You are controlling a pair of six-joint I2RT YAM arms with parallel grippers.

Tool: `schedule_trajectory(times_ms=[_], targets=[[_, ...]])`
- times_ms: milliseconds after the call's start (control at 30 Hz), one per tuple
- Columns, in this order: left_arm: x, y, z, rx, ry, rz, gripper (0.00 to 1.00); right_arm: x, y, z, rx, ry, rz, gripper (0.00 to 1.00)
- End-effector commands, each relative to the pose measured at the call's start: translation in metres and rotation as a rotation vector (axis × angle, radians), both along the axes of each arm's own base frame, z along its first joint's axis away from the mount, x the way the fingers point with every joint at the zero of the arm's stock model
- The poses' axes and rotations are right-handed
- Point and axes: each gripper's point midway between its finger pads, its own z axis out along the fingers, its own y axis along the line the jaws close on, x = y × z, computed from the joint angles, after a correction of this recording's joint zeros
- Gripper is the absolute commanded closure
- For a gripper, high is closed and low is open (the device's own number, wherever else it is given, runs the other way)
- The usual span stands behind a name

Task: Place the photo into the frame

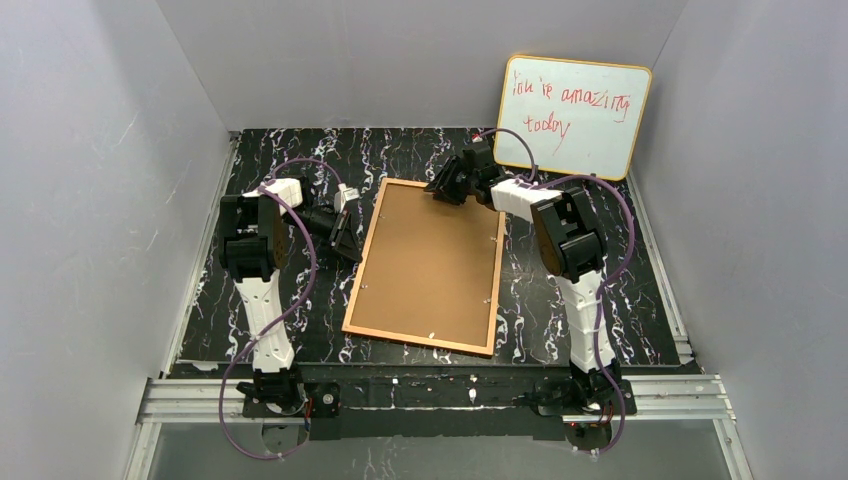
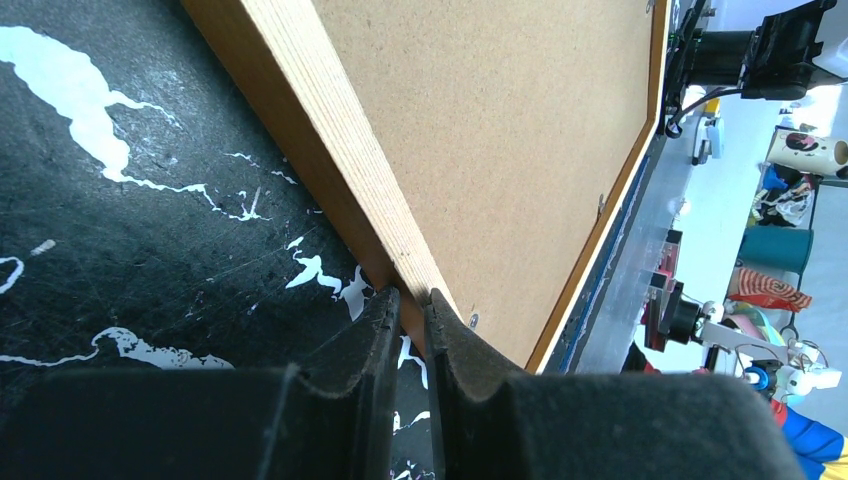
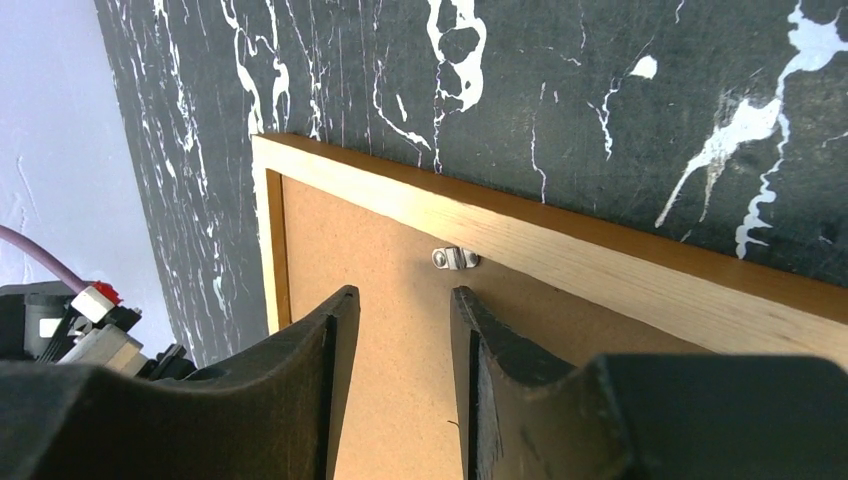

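The frame [image 1: 430,265] lies face down on the black marbled table [image 1: 560,300], its plain brown board back up. My left gripper [image 1: 345,235] is at the frame's left rail. In the left wrist view the left gripper [image 2: 412,300] is closed narrowly on the edge of the frame [image 2: 500,130]. My right gripper [image 1: 450,185] hovers over the frame's far edge. In the right wrist view the right gripper [image 3: 400,300] is open over the board, just short of a small metal clip [image 3: 455,259] on the frame [image 3: 600,270]. The photo is out of view.
A yellow-edged whiteboard [image 1: 572,115] with red handwriting leans against the back wall at the far right. Grey walls close in the table on three sides. A metal rail [image 1: 440,395] with the arm bases runs along the near edge.
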Motion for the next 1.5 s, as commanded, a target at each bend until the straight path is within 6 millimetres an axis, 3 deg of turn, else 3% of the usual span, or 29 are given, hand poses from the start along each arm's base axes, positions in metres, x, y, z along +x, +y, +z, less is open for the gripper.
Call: schedule_trajectory(times_ms=[0, 333, 800, 933, 1067, 1167, 1267, 1400, 1467], targets=[[-0.011, 0.004, -0.013, 0.066, -0.021, -0.069, 0.88, 0.009, -0.003, -0.006, -0.045, -0.018, -0.036, 0.53], [-0.013, 0.004, -0.015, 0.064, -0.019, -0.075, 0.89, 0.017, 0.002, -0.004, -0.045, -0.038, -0.041, 0.54], [-0.015, 0.004, -0.015, 0.061, -0.017, -0.085, 0.89, 0.011, 0.021, -0.008, 0.018, -0.007, -0.041, 0.55], [-0.013, 0.005, -0.012, 0.062, -0.025, -0.085, 0.89, 0.011, 0.017, 0.006, 0.007, -0.041, -0.049, 0.54], [-0.008, 0.008, -0.002, 0.065, -0.044, -0.082, 0.85, 0.006, 0.009, 0.047, -0.034, -0.159, -0.018, 0.47], [-0.002, 0.012, 0.013, 0.064, -0.079, -0.091, 0.73, -0.024, 0.007, 0.076, -0.113, -0.260, 0.103, 0.36], [0.005, 0.029, 0.030, 0.068, -0.114, -0.061, 0.61, -0.076, 0.009, 0.092, -0.214, -0.289, 0.238, 0.29], [0.005, 0.040, 0.048, 0.055, -0.134, -0.020, 0.56, -0.144, 0.024, 0.082, -0.295, -0.228, 0.296, 0.24], [-0.002, 0.043, 0.049, 0.046, -0.125, -0.005, 0.56, -0.162, 0.032, 0.074, -0.355, -0.179, 0.273, 0.22]])
